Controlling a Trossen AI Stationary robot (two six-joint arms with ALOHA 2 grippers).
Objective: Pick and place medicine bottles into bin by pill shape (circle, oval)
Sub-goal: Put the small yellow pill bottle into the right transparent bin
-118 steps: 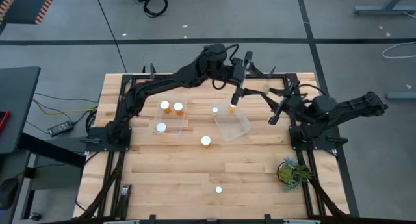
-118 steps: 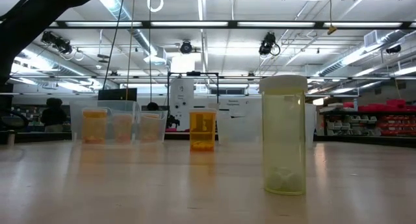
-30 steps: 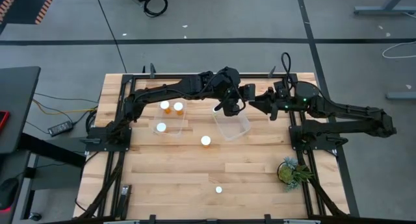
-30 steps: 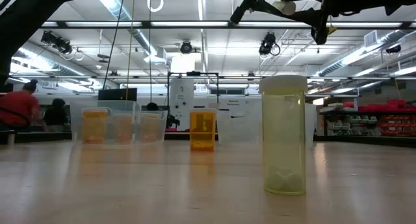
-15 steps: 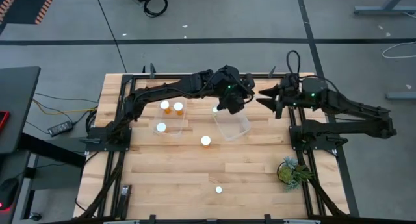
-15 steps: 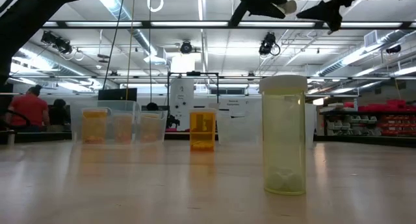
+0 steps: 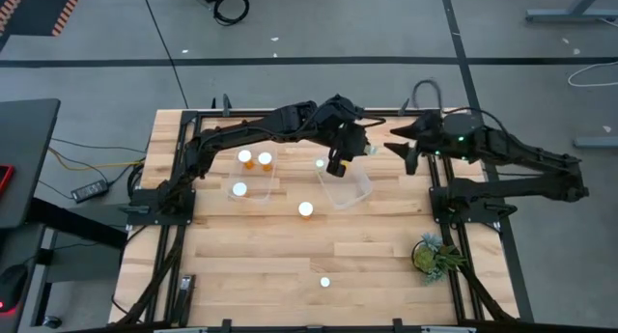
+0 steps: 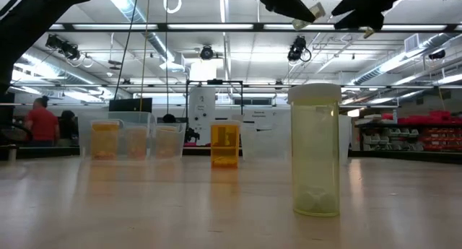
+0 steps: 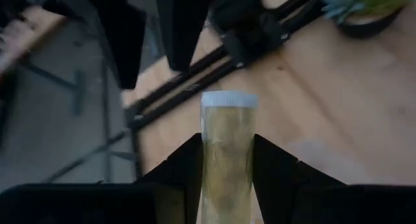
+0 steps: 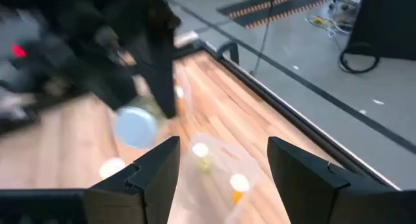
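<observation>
My left gripper (image 7: 359, 146) is over the table's far middle, above the right-hand clear bin (image 7: 359, 192), shut on a pale yellowish medicine bottle (image 9: 227, 152) with a white cap (image 9: 227, 99). My right gripper (image 7: 394, 145) stands open a little to its right, fingers toward the cap (image 10: 135, 128). Loose bottles stand upright on the table (image 7: 305, 209) (image 7: 324, 282) (image 7: 320, 163). The left-hand bin (image 7: 253, 192) holds three bottles (image 7: 246, 159). My left gripper pinches the bottle's body (image 9: 225, 185) between its two fingers (image 9: 179, 169), on opposite sides of its lower part. The bottle lies along the fingers, and its capped end sticks out past them toward the table's right. It is lifted clear, above the right-hand bin.
A small green plant (image 7: 433, 253) sits near the table's right edge. In the low view a pale bottle (image 8: 315, 151) stands close in front and an orange one (image 8: 225, 144) farther back. Dark frame rails (image 7: 454, 212) run along the table's sides. People show in the room behind.
My right gripper has opened and come down a little. My left gripper has shut on the bottle and has come down.
</observation>
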